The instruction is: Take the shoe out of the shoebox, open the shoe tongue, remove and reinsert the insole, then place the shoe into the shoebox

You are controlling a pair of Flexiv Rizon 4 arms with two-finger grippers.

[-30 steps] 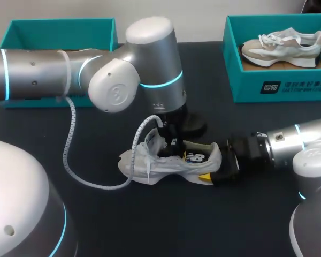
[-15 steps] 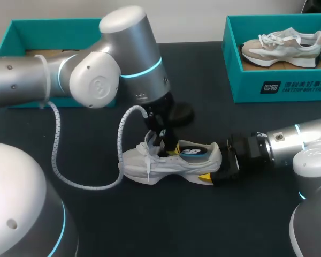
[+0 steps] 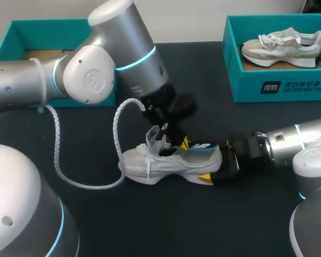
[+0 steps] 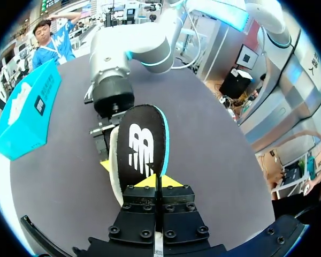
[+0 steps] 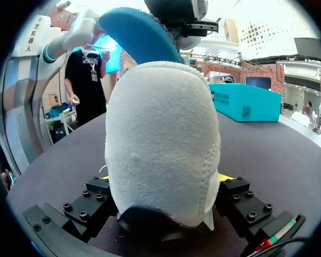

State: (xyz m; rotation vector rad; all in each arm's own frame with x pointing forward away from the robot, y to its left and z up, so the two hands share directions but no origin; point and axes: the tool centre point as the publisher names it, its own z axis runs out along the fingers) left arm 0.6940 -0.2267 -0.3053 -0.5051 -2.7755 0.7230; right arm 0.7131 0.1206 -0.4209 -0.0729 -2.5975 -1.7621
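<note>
- left gripper (image 3: 177,143) is hanging over the mouth of the shoe (image 3: 160,163), jaws pressed together on one end of the insole (image 3: 199,150).
- insole is tilting up out of the shoe, black face up and blue underside down. its far end is sitting over the heel.
- right gripper (image 3: 219,170) is clamping the heel from both sides, low on the table (image 3: 176,225).
- shoe is lying on its sole mid-table, toe toward my left.
- left arm's cable (image 3: 116,134) is looping down just beside the toe.
- left shoebox (image 3: 59,25) is sitting at the far left edge and right shoebox (image 3: 232,75) at the far right edge. both are well apart from the shoe.
- second shoe (image 3: 281,47) is resting inside the right shoebox.
- bare table is showing on the near side of the shoe, and between the shoe and the right shoebox.
</note>
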